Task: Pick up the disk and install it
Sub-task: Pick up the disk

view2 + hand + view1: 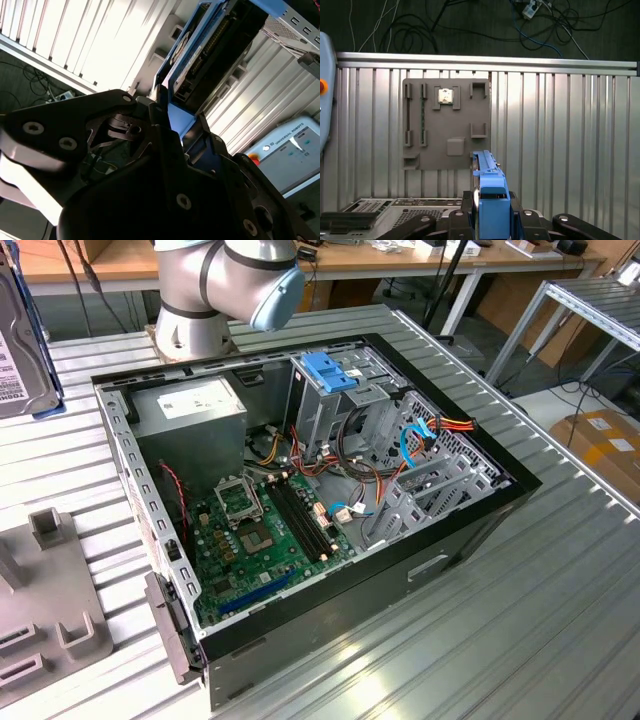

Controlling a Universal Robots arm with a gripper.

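The gripper [491, 207] is clamping the disk [487, 172] edge-on by its blue caddy, w/ the jaws pressing on both flat sides in the first wrist view. The disk is hanging in the air clear of the surface [500, 620], above the grey tray [447, 117]. In the exterior view it is peeking in at that view's left edge, well apart from the open PC case [480, 510]. So the pick-up looks done and the install isn't. Risks, as I'm judging them: the grip seems to be sitting near one end, so most of the disk is sticking out past the jaws — a quick swing could be tilting it or letting it slip in the plastic caddy. The drive cage [345, 410] inside the case is looking tight, w/ a fixed blue bracket [328, 370] on top and loose cables [420, 432] hanging just beside it. A disk arriving slightly skewed could be jamming on the cage edge or snagging a cable. The case wall is also standing between disk & cage — too low a path could be clipping it.
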